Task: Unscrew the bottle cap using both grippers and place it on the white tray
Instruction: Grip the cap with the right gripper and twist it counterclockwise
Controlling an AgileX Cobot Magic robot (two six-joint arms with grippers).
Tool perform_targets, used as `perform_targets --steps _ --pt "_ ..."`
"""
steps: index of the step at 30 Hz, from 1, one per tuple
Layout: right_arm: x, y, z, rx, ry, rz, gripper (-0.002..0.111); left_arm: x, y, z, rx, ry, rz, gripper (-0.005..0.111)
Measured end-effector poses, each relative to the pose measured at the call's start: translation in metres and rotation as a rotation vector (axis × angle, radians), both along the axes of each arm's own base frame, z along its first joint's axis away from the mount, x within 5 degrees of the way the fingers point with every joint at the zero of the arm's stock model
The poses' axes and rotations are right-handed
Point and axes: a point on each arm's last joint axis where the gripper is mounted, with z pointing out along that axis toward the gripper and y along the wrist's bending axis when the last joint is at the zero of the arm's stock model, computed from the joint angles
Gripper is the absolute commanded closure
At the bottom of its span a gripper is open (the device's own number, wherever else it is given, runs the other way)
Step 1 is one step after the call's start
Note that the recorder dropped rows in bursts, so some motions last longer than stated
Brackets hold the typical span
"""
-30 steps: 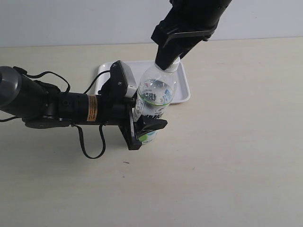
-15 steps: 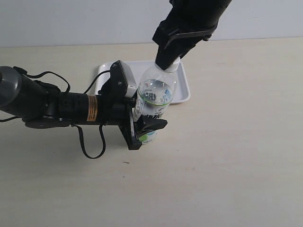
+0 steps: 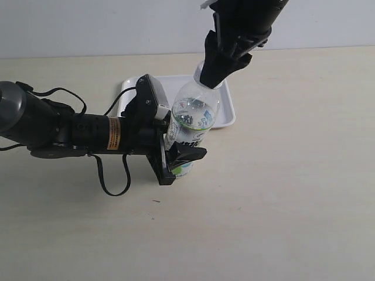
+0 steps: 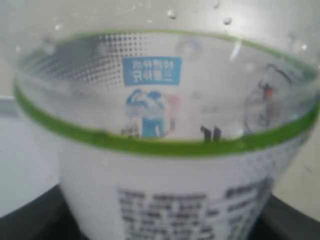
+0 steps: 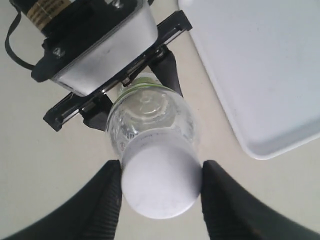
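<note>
The clear bottle (image 3: pixel 193 117) with its white-and-green label is held tilted, its top leaning to the right, just in front of the white tray (image 3: pixel 225 116). My left gripper (image 3: pixel 179 147) is shut on its labelled lower body; in the left wrist view the bottle (image 4: pixel 165 175) fills the picture, with dark fingers (image 4: pixel 30 220) at the corners. My right gripper (image 3: pixel 212 75) comes down from above. In the right wrist view its two black fingers (image 5: pixel 107 200) press both sides of the white bottle cap (image 5: pixel 160 180), which sits on the neck. In the exterior view the cap is mostly hidden.
The white tray (image 5: pixel 260 65) lies right behind the bottle with nothing on it. The left arm's long black body (image 3: pixel 70 134) and its cables (image 3: pixel 111 181) stretch across the table's left side. A pale wall runs along the back.
The right gripper has turned about the cap's axis, so its body now stands at a different angle over the bottle. The bottle and the left gripper have not moved.
</note>
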Motion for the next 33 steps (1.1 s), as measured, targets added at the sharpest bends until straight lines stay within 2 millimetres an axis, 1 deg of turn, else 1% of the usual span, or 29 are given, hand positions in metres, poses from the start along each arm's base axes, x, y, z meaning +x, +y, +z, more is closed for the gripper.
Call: perform_targets --steps 5,11,18,27,31,33 --pt "-0.0004 0.001 0.0003 -0.029 -0.076 0.217 0.108 -0.0004 -0.0002 0.0001 -0.001 -0.001 -0.006 0.107" --pt "0.0008 -0.0029 -0.0009 -0.098 -0.123 0.331 0.108 -0.0008 -0.0006 0.0008 -0.013 0.012 -0.005 0.107" --pt "0.0009 -0.0032 -0.0009 -0.129 -0.175 0.481 0.108 -0.0009 -0.0006 0.0007 -0.014 0.018 -0.004 0.107" --pt "-0.0012 0.0039 0.0013 -0.098 -0.292 0.781 0.108 -0.0016 -0.0004 0.0011 -0.018 0.014 -0.017 0.107" --pt "-0.0017 0.0048 0.0016 -0.114 -0.351 0.931 0.108 -0.0019 -0.0007 0.0015 -0.022 0.011 -0.022 0.107" --pt "-0.0017 0.0048 0.0016 -0.124 -0.371 0.983 0.106 -0.0018 -0.0002 0.0014 -0.02 0.011 -0.024 0.107"
